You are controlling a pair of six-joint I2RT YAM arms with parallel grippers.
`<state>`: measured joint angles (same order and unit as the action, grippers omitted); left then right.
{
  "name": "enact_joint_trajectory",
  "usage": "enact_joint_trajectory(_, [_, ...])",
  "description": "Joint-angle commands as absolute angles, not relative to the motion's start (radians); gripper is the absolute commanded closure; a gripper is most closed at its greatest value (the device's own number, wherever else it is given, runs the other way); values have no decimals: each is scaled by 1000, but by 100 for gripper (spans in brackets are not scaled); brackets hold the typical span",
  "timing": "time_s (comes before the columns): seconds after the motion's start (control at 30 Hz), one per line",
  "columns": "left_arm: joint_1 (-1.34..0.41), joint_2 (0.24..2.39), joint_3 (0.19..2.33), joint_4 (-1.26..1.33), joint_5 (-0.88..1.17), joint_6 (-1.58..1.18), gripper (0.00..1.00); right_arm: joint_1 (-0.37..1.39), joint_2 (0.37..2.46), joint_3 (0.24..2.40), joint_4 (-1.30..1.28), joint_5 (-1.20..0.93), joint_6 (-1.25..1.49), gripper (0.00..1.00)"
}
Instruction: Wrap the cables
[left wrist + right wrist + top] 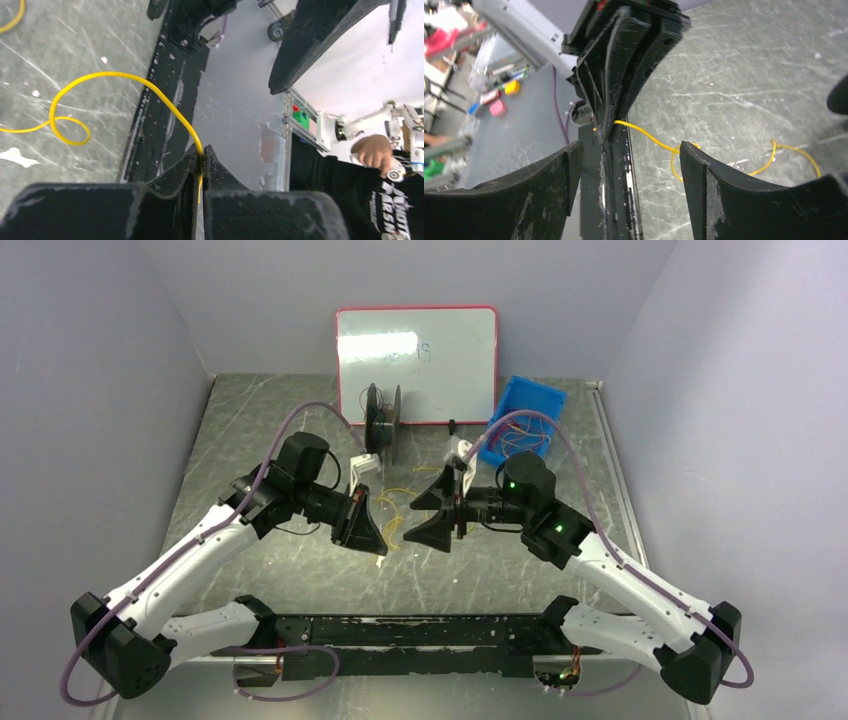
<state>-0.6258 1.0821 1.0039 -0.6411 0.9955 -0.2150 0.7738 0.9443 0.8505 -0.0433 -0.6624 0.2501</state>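
Two white-and-black arms reach forward from their bases at the near edge of the grey marbled tabletop (300, 575). Their elbows are bent outward and their forearms angle inward, so the wrists meet over the middle of the table. Both wrists are rolled onto their sides, and the two claws face each other, close together but apart.

The left gripper (201, 155) has its black fingers pressed together, pinching the thin yellow cable (125, 77) right at the tips. From that pinch the cable rises in an arch and drops to the table. There it curls into a small loop and trails away across the surface, between the two claws and slightly beyond them.

The right gripper (629, 155) stands spread wide and grips nothing. In its own camera the left claw's closed tips sit in the gap between its fingers. The yellow strand runs from those tips past the edge of one finger, and whether it brushes that finger I cannot tell.

Behind the arms, a black spool (383, 420) stands upright in front of a red-framed whiteboard (415, 360) that leans on the back wall. To the right of the board, a blue plastic bin (540, 395) holds a tangle of red-orange and yellow cables (522, 437).
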Motion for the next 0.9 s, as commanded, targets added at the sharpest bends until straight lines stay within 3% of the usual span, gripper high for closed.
enact_joint_trajectory(0.0, [-633, 1030, 976, -704, 1089, -226, 93, 830, 962, 866, -15, -791, -28, 25])
enact_joint_trajectory(0.27, [-639, 980, 914, -672, 1133, -271, 93, 907, 1057, 951, -149, -819, -380, 22])
enact_joint_trajectory(0.43, [-650, 954, 912, -672, 1124, -278, 93, 925, 1147, 1036, -281, -831, -540, 26])
enact_joint_trajectory(0.87, [-656, 961, 936, -702, 1106, -254, 93, 979, 1227, 1098, -386, -839, -645, 54])
